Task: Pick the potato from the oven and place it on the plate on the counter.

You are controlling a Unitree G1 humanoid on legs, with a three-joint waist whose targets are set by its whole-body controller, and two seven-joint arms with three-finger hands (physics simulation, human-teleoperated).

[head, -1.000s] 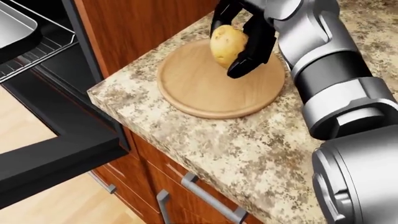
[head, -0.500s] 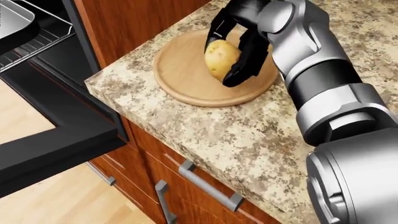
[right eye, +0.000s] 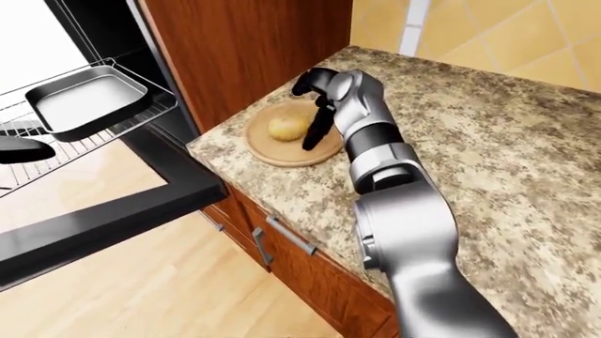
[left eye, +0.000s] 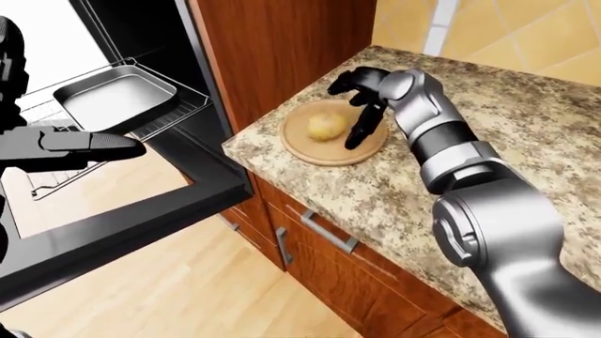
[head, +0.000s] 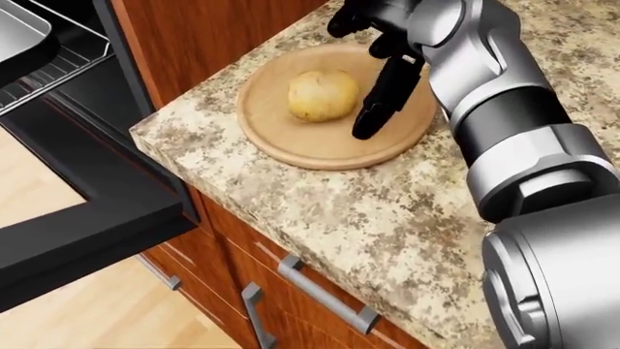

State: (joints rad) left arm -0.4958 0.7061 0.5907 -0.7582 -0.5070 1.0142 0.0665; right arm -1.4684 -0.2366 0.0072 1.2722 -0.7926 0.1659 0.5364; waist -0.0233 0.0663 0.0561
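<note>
Even, bright rendered light in all views; soft faint shadows beneath the potato [head: 323, 95] and right hand [head: 376, 69]; everything sharp, without glare or blur
</note>
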